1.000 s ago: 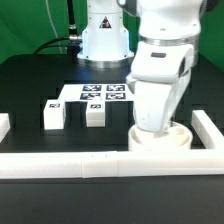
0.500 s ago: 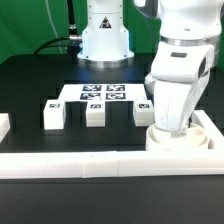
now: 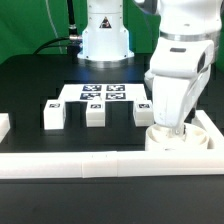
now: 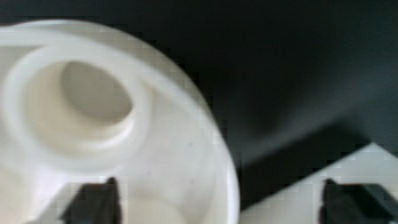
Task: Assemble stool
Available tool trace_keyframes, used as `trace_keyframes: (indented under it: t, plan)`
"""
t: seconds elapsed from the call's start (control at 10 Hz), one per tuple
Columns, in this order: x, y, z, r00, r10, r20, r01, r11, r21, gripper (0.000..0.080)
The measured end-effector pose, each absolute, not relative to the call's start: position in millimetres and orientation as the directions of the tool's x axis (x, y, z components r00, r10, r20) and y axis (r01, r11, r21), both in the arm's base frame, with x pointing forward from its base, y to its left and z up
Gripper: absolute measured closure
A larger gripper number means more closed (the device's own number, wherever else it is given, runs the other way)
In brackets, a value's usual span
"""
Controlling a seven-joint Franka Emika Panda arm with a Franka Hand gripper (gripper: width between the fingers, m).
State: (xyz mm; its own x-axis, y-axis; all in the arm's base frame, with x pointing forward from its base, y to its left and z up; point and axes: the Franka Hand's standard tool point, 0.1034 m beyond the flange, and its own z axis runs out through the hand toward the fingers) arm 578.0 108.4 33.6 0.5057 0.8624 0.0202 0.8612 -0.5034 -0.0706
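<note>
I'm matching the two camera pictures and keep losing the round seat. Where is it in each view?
Exterior view: the seat sits low on the exterior view's right, in the corner formed by the rail, partly hidden by the arm.
Wrist view: the seat fills much of the picture, with one hole showing.
Shared landmark: the black table beside the seat.

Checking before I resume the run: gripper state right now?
The gripper: open, holding nothing, poised across the rim of the thick round white plastic seat.
</note>
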Motion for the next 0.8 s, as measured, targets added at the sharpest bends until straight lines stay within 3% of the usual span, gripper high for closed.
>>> trace_keyframes:
  t: [0.1, 0.3, 0.6, 0.8]
  plan:
    - [579, 106, 41.8, 0.511, 0.86, 0.02, 0.859, -0.509, -0.065, 0.0161]
    - [580, 95, 56.4, 0.521, 0.853, 0.018, 0.853, -0.519, -0.051, 0.0153]
    - [554, 54, 52.4, 0.534, 0.846, 0.017, 0.845, -0.533, -0.037, 0.015]
    - [549, 49, 49.7, 0.552, 0.834, 0.017, 0.834, -0.551, -0.039, 0.015]
